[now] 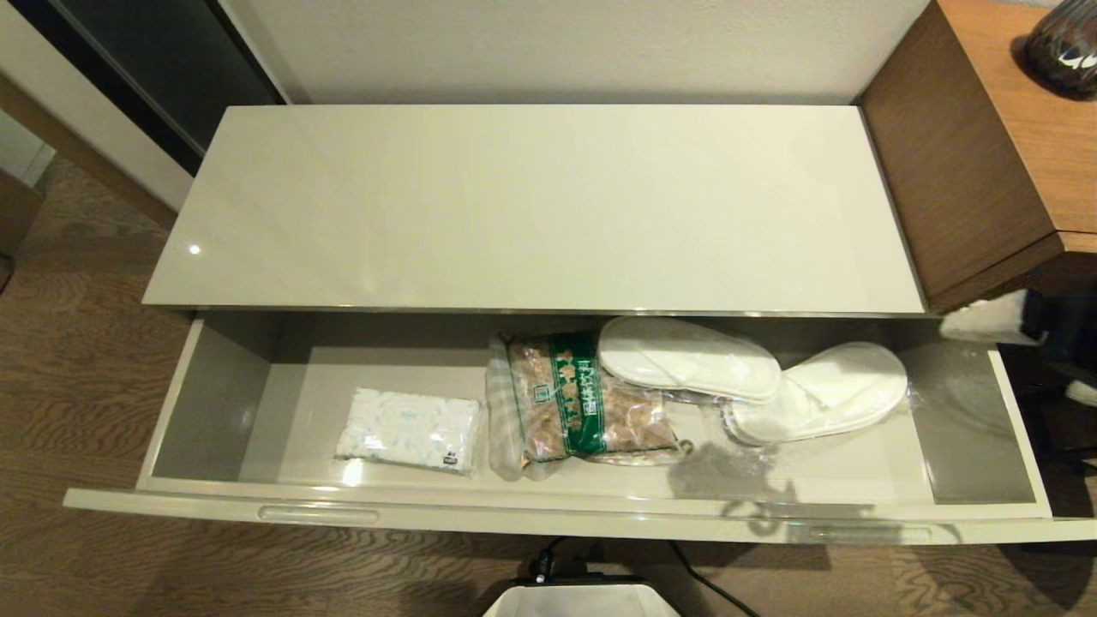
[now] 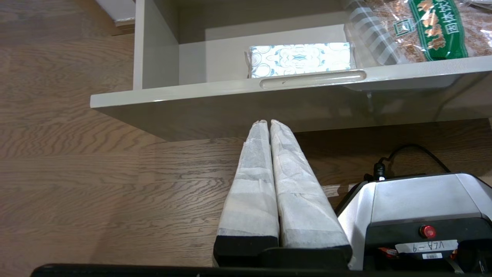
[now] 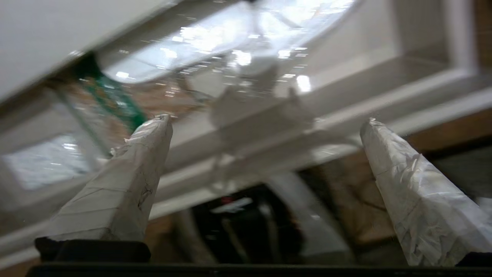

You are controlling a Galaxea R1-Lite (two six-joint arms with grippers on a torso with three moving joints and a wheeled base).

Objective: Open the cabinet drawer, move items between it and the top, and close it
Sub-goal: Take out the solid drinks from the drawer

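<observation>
- Cabinet drawer (image 1: 214,403): one, pulled fully out below the cabinet. Opening step judged done. Two slot handles (image 1: 319,514) on its front, one near each end.
- Top surface (image 1: 531,206): one, long glossy beige, nothing on it. No item transferred up yet, so the moving step reads as not begun; closing also left.
- Taller brown wooden unit (image 1: 960,171): one, to the right of the surface, not part of the task.
- Slippers (image 1: 686,358): two white ones in clear wrap, lying in the right half of the drawer, overlapping at the middle.
- Snack bag (image 1: 574,403): one, clear with brown contents and a green band, mid-drawer, touching the near slipper.
- Tissue pack (image 1: 410,430): one, white with pale-blue pattern, left of the snack bag, just beside it.
- Right tool (image 3: 265,119): fingers spread wide apart, empty, at the drawer's right end, right of the slipper wrap; its shadow falls on the drawer floor. Likely first pick: slippers or snack bag.
- Left tool (image 2: 269,125): fingers pressed together, holding nothing, parked low in front of the drawer front.
</observation>
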